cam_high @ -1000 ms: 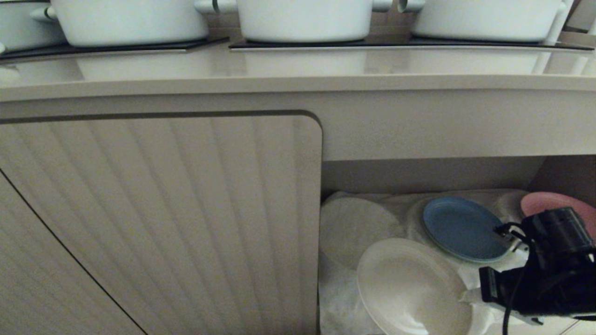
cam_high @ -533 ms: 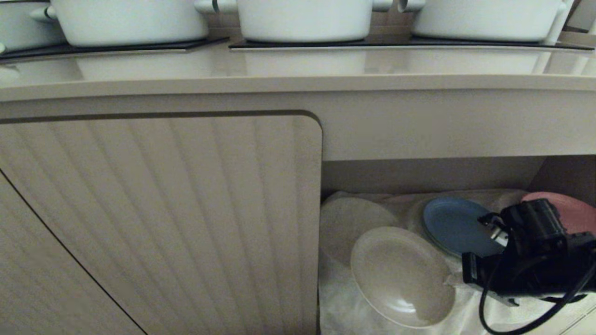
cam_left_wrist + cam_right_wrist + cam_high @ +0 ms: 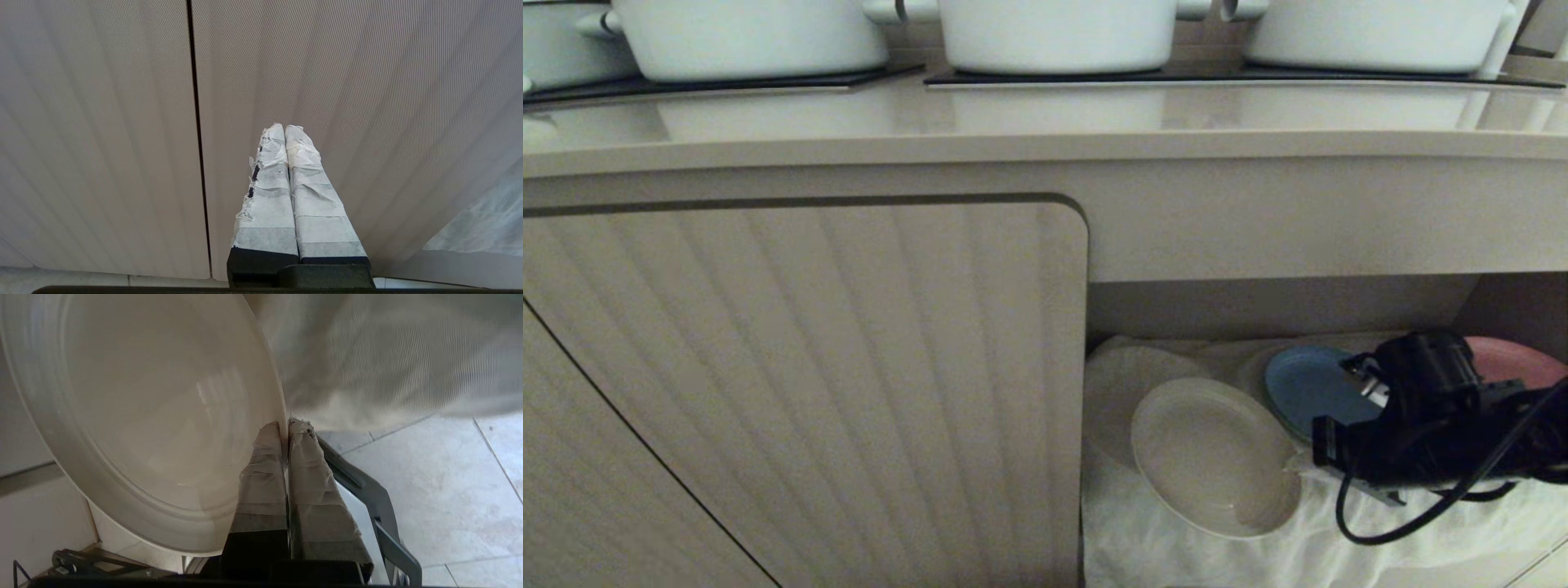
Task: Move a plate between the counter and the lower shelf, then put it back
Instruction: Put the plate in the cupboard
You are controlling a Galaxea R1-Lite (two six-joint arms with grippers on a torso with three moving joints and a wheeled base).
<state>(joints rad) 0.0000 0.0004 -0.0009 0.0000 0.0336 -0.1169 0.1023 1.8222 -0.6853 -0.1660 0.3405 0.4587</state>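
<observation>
As we compared this moment with the second before it, we saw that the right gripper (image 3: 1298,467) had travelled from the 5 o'clock corner of the head view up toward 3 o'clock, deeper into the lower shelf (image 3: 1143,547), and it had carried the plate (image 3: 1213,457) with it. The jaws were clenched on the rim of the plate, one taped finger on each face of it, as the right wrist view (image 3: 284,428) showed clearly. The plate was tilted and, as far as we could judge, not yet lying flat on the white cloth (image 3: 1258,555) that covers the shelf floor. It sat just beside the blue plate (image 3: 1307,392), which lay at its 2 o'clock, and partly before a round dark patch on the cloth (image 3: 1119,392) at its 10 o'clock; the pink plate (image 3: 1515,359) stayed further toward 3 o'clock behind the arm.

We judged that the plate was being brought into the shelf, so setting it down and releasing were not yet done. The bench (image 3: 1045,122) above, with the white pots (image 3: 1058,37), held no plate. The left gripper (image 3: 286,130) was parked before the ribbed cabinet door (image 3: 102,143), its jaws pressed together and empty.
</observation>
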